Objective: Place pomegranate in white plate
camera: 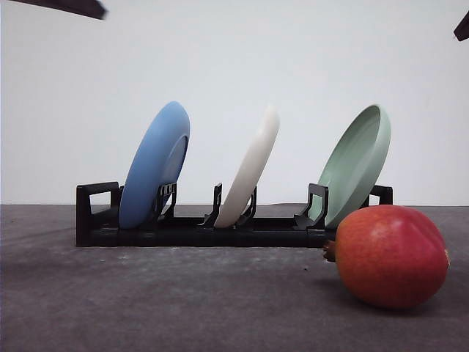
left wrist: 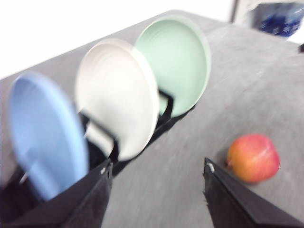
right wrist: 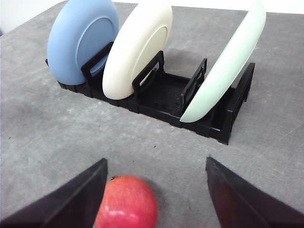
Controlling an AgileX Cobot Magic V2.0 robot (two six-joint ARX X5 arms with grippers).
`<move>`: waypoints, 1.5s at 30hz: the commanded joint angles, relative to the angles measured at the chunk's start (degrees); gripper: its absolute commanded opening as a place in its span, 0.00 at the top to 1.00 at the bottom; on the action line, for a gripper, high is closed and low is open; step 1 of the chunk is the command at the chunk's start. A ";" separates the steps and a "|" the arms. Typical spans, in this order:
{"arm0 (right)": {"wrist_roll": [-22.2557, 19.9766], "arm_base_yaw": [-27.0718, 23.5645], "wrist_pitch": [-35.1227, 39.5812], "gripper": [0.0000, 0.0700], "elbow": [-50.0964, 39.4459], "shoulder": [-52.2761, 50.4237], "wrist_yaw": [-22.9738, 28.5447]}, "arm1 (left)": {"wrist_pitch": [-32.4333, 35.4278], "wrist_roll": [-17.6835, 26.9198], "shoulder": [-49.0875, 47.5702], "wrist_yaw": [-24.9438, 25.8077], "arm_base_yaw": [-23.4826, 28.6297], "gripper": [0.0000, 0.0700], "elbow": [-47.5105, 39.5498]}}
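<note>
While the round red pomegranate (camera: 390, 255) with its yellowish blush rests on the grey bench, untouched by either claw, the task stands at its very beginning: nothing is grasped, nothing lifted, and the shallow off-white matte plate (camera: 251, 169) is not lying flat to receive fruit but stands on edge in the middle slot of a black plastic dish rack (camera: 198, 231), between a blue round plate (camera: 154, 165) and a pale green round plate (camera: 357, 164). By my judgement the whole job is left: reaching, closing on the fruit, carrying it, and setting it against or into the white plate, which may first need to come out of the rack.

The pomegranate lies on the bench in front of the rack's right end, just before the green plate, its dark crown nub pointing toward the rack.

In the right wrist view the right claw (right wrist: 154, 197) has its two dark fingers spread wide apart, and the fruit sits between them, nearer one finger than the other, not yet touched. In the left wrist view, which is blurred, the left claw (left wrist: 156, 194) is likewise spread apart and holds nothing; the pomegranate lies off to one side beyond one fingertip, while the white plate sits nearly ahead of it.
</note>
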 commanded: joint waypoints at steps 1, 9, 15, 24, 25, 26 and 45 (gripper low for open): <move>-0.11 0.24 0.85 0.41 0.83 0.12 -0.15 | 2.45 -0.20 2.44 -1.48 -1.65 0.48 1.07; -0.11 0.24 0.83 0.41 0.83 0.12 -0.15 | 16.73 -0.24 14.91 -10.13 -8.59 0.48 1.14; -0.13 0.24 0.83 0.41 0.83 0.12 -0.13 | 26.23 -0.97 25.39 -14.28 -11.18 0.45 3.53; -0.15 0.24 0.83 0.41 0.83 0.12 0.00 | 27.49 -4.98 41.09 -18.87 -11.89 0.38 14.37; -0.15 0.24 0.83 0.41 0.83 0.12 0.00 | 27.38 -5.26 42.43 -18.98 -11.85 0.38 15.48; -0.15 0.24 0.83 0.41 0.83 0.12 0.00 | 27.31 -5.55 43.84 -19.12 -11.82 0.38 16.59; -0.15 0.24 0.83 0.41 0.83 0.12 0.00 | 26.13 -7.92 53.44 -23.95 -11.89 0.72 22.93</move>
